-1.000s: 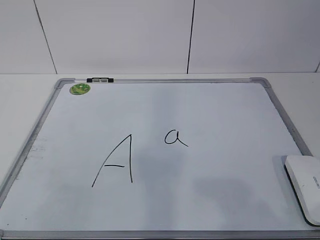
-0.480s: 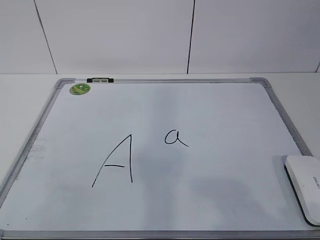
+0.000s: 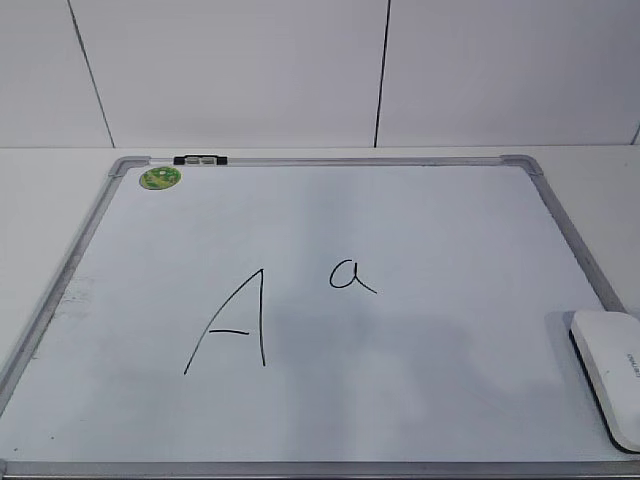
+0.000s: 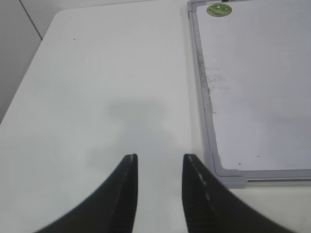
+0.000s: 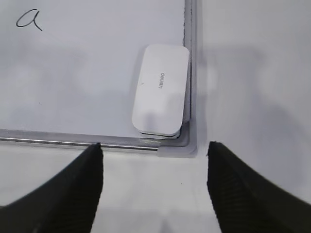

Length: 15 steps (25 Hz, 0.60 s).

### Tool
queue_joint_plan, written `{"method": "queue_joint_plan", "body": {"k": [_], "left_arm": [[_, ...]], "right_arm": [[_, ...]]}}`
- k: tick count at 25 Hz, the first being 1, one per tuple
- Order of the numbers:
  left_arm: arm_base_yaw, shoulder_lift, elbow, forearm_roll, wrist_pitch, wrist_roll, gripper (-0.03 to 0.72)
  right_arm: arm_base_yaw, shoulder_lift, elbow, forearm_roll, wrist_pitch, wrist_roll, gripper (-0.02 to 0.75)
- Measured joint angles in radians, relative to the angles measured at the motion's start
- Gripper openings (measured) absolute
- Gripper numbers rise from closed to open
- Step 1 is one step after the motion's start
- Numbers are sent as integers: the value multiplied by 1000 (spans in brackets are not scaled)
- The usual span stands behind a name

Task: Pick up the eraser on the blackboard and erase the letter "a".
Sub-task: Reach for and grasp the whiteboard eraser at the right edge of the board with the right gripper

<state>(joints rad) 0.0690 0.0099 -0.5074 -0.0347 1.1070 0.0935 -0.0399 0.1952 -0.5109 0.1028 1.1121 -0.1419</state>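
Observation:
The blackboard (image 3: 430, 220) is a white board with a silver-grey frame, lying flat on the table. The small letter "a" (image 3: 350, 275) is near its middle, right of a large capital "A" (image 3: 232, 322). The white eraser (image 3: 612, 372) lies in the board's near right corner. In the right wrist view the eraser (image 5: 160, 89) lies just beyond my open, empty right gripper (image 5: 154, 151), and the "a" (image 5: 28, 19) is at top left. My left gripper (image 4: 160, 161) is open and empty over bare table, left of the board's corner (image 4: 228, 171).
A round green sticker (image 3: 160, 178) and a small black-and-white clip (image 3: 200, 160) sit at the board's far left corner. Grey smudges mark the board's left edge (image 4: 216, 82). A white tiled wall (image 3: 320, 70) stands behind the table. White table (image 4: 107, 87) surrounds the board.

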Motion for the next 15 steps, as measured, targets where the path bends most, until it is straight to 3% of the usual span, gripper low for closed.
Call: {"method": "queue_joint_plan", "body": {"k": [15], "left_arm": [[0,0,0,0,0,0,235]], "right_arm": [[41,279,-109,38,-20,-18,507]]}}
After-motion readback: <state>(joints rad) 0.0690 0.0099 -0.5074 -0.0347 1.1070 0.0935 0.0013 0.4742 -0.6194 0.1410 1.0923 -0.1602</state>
